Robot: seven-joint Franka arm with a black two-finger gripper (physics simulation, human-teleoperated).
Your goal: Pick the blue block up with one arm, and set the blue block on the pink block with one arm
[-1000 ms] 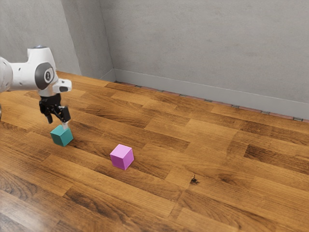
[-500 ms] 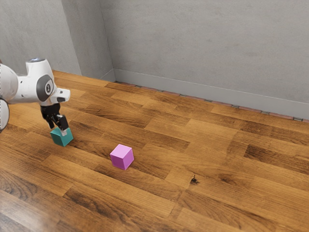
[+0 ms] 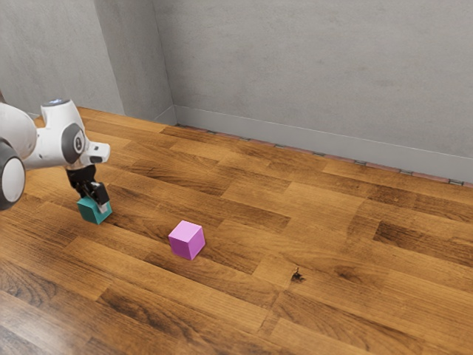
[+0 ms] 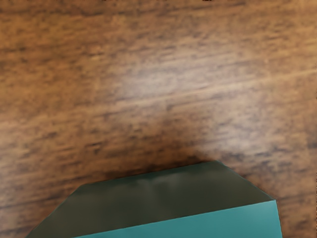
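The blue block (image 3: 92,213), more teal than blue to my eye, sits flat on the wooden surface (image 3: 318,222) at the exterior view's far left. The black gripper (image 3: 94,201) is down over its top, reaching in from the white arm (image 3: 52,140). Whether the gripper has closed on the block or merely straddles it I cannot tell. The block is a cube with no long axis, turned so that one upright edge faces the near side. In the wrist view its dark side face and lit teal top (image 4: 163,208) lie right under the hand. The pink block (image 3: 186,239) stands to the right and a little nearer, apart from the blue one, likewise corner-on, with bare boards between them. To the right the boards run open, and the grey wall (image 3: 310,66) closes the far side.
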